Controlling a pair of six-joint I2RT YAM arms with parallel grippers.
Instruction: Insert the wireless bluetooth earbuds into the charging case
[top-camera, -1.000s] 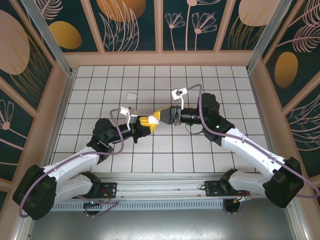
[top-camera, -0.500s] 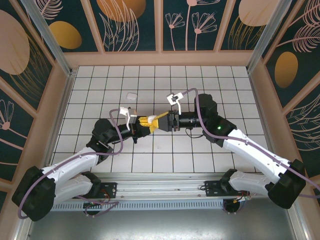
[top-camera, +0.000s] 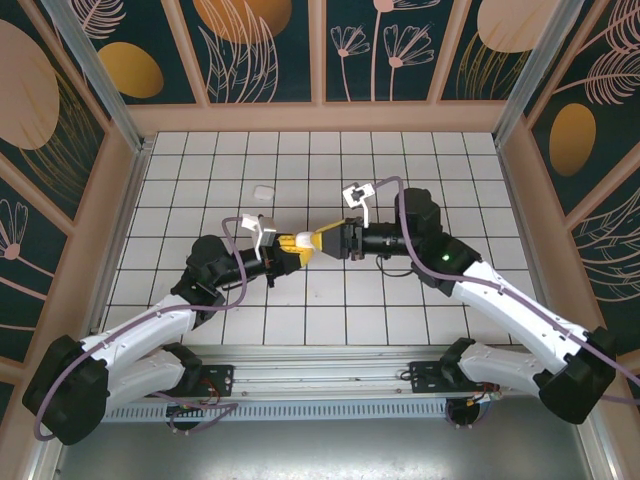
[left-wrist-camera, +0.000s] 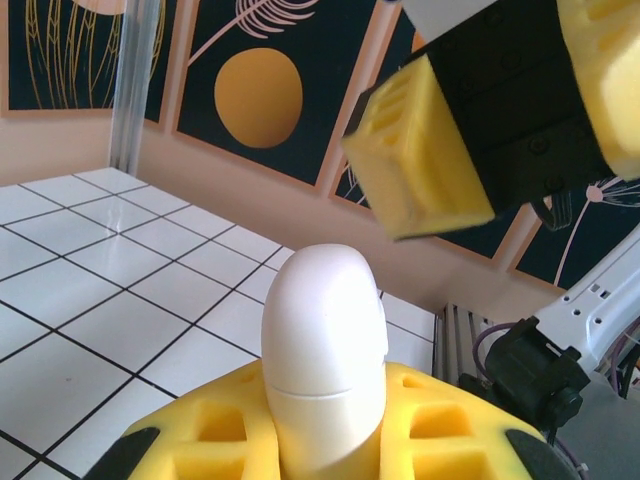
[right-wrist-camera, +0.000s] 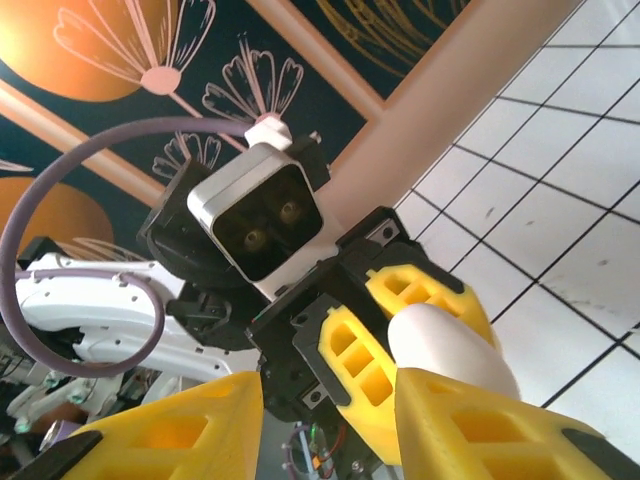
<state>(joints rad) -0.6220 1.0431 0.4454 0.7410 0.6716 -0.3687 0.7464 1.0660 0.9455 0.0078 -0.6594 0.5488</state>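
Top view: left claw (top-camera: 288, 244) is clenched on the white charging case (top-camera: 303, 241) over the counter (top-camera: 450, 170); right claw (top-camera: 322, 238) is just beside it, jaws apart.
Left wrist: the glossy case (left-wrist-camera: 322, 330) is pinched low (lid seam shut), so a sideways push could squirt it out.
Right wrist: the case (right-wrist-camera: 450, 345) sits off-centre by one finger (right-wrist-camera: 480, 425); closing now may knock it loose.

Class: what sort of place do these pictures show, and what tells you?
Probably an enclosed robot test cell: left arm and right arm bolted to a rail at the edge of a white tiled table, boxed in by flower-patterned wall panels.
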